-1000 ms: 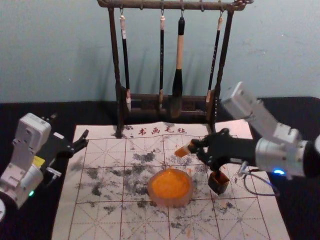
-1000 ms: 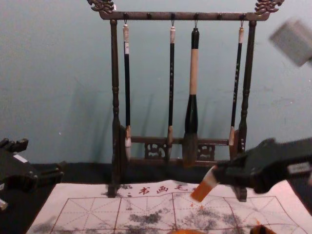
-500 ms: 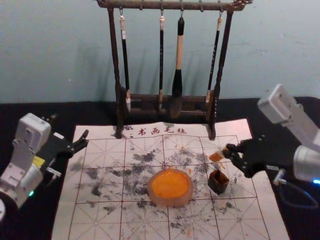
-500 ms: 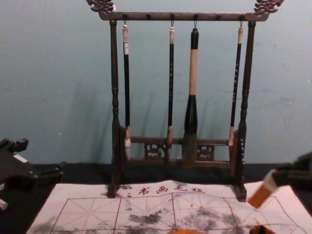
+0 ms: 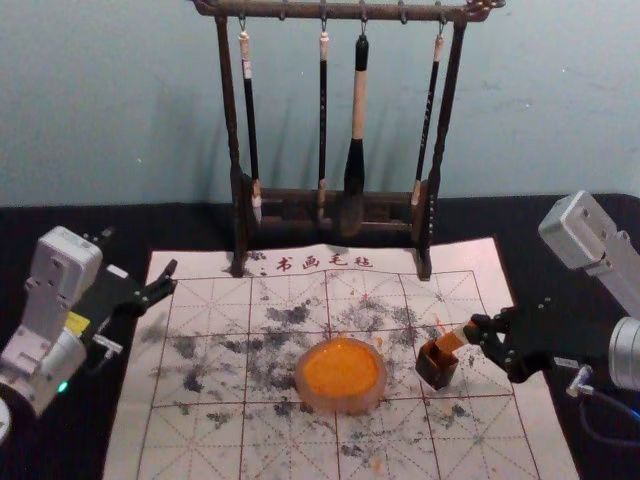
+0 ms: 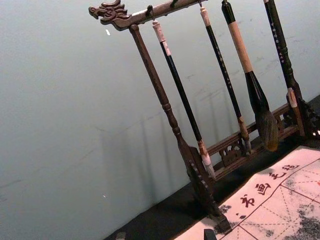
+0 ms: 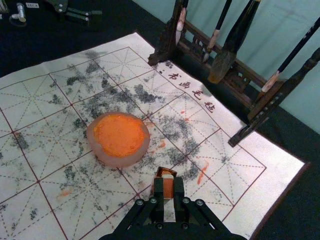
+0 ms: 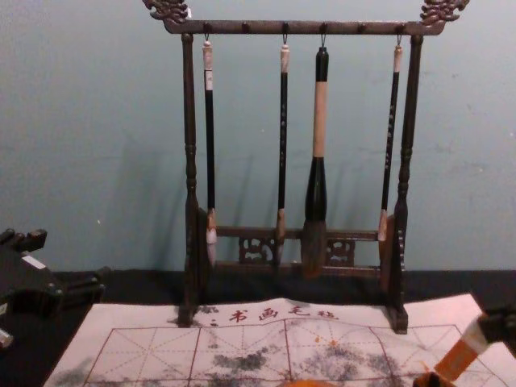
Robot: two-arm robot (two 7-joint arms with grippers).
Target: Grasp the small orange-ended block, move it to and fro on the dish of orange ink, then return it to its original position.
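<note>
My right gripper [image 5: 478,334] is over the mat's right side, shut on the tilted block [image 5: 451,341], whose orange end points down at the mouth of the small dark box [image 5: 436,366]. In the right wrist view, the block [image 7: 168,186] is between the fingertips of my right gripper [image 7: 168,192], by the box. In the chest view, the block's orange end [image 8: 456,360] overlaps the box's rim. The dish of orange ink [image 5: 341,374] sits left of the box. My left gripper [image 5: 172,279] is parked at the mat's left edge, its fingers apart.
A dark wooden rack [image 5: 236,190] with several hanging brushes stands behind the mat's back edge. The ink-stained, gridded mat [image 5: 200,440] lies under the dish and box, on a black table [image 5: 60,225].
My right gripper has carried the block rightward, then forward in the picture and lower, from above the mat to the dark box. The left arm has stayed still.
</note>
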